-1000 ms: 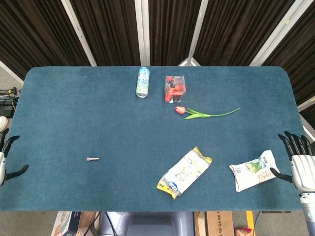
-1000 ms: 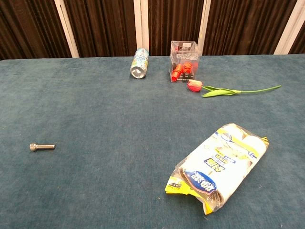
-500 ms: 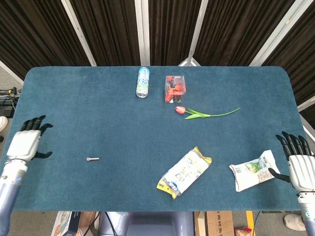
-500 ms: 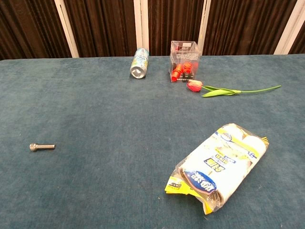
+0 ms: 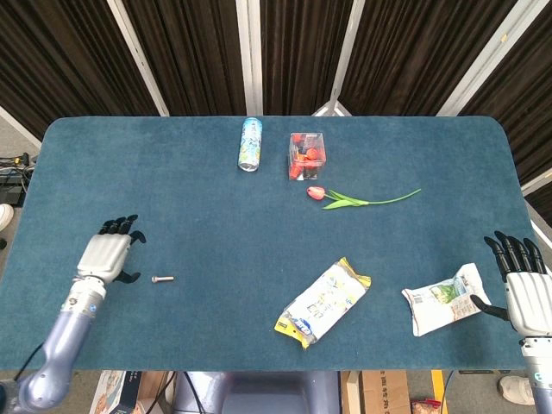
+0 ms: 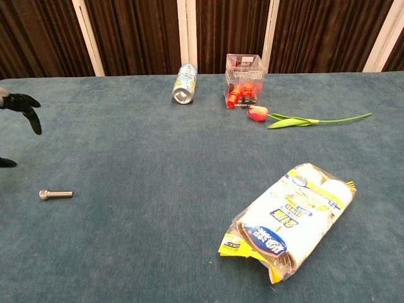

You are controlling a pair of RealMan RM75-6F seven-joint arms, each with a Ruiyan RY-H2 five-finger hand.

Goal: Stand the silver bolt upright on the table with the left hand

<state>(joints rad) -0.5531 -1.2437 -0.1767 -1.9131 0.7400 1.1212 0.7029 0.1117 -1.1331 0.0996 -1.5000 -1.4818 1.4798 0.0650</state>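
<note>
The silver bolt (image 5: pixel 162 279) lies flat on the blue table, head to the left; the chest view shows the bolt (image 6: pixel 55 194) at the left. My left hand (image 5: pixel 106 255) hovers just left of it, fingers spread, holding nothing. In the chest view only its dark fingertips (image 6: pixel 25 108) show at the left edge. At the table's right front corner my right hand (image 5: pixel 527 291) is open, beside a white packet.
A snack bag (image 5: pixel 323 303) lies front of centre and a white packet (image 5: pixel 444 298) lies to its right. A can (image 5: pixel 250 144) on its side, a clear box (image 5: pixel 306 155) of red parts and a tulip (image 5: pixel 358 199) sit at the back.
My left hand has moved right from the table's left edge to close beside the bolt. The bolt and the right hand have stayed put.
</note>
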